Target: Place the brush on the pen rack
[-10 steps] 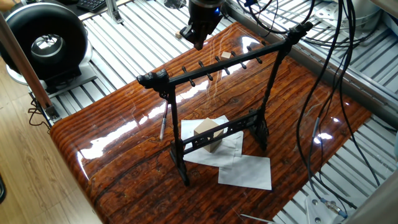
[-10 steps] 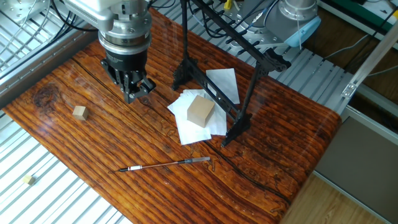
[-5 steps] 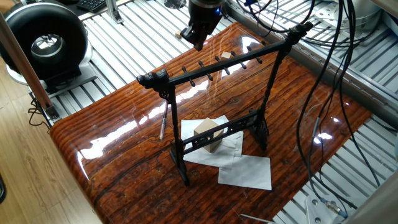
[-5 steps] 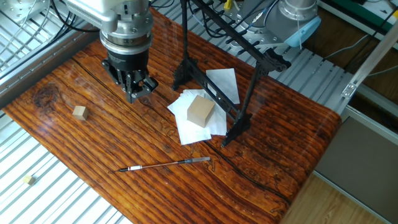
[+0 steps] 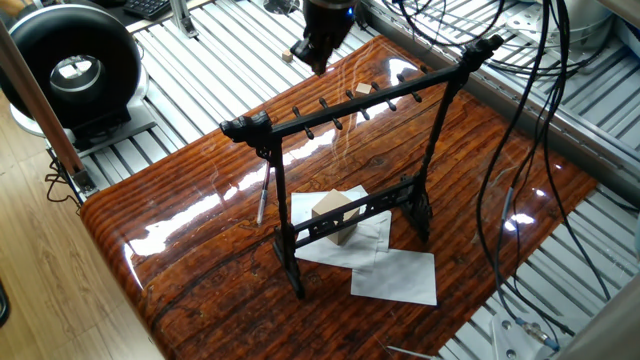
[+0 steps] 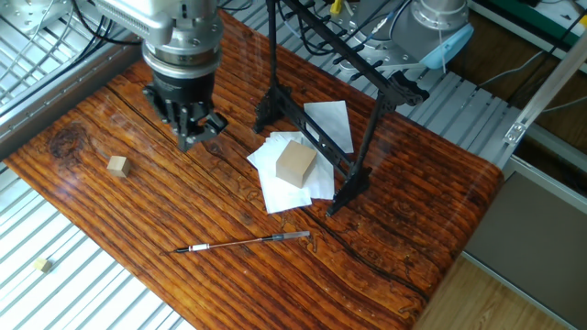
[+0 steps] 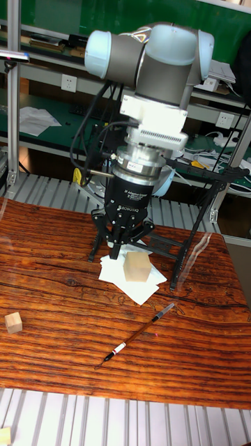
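Note:
The brush [image 6: 243,243], thin and dark with a pale end, lies flat on the wooden table near its front edge; it also shows as the brush [image 7: 137,333] and the brush [image 5: 263,195], partly behind an upright. The black pen rack [image 6: 365,119] stands upright, its pegged crossbar bare; it appears again as the pen rack [image 5: 350,106] and the pen rack [image 7: 188,244]. My gripper [image 6: 191,137] hangs above the table to the left of the rack, well away from the brush. Its fingers look shut with nothing between them. It is seen too as my gripper [image 7: 124,256] and my gripper [image 5: 318,66].
A tan wooden block [image 6: 295,163] sits on white paper sheets [image 6: 275,188] at the rack's foot. A small wooden cube [image 6: 116,165] lies on the table's left part. Cables [image 5: 520,120] hang at one side. A black round device [image 5: 70,65] stands off the table.
My gripper has barely moved. The brush, rack and block have not moved.

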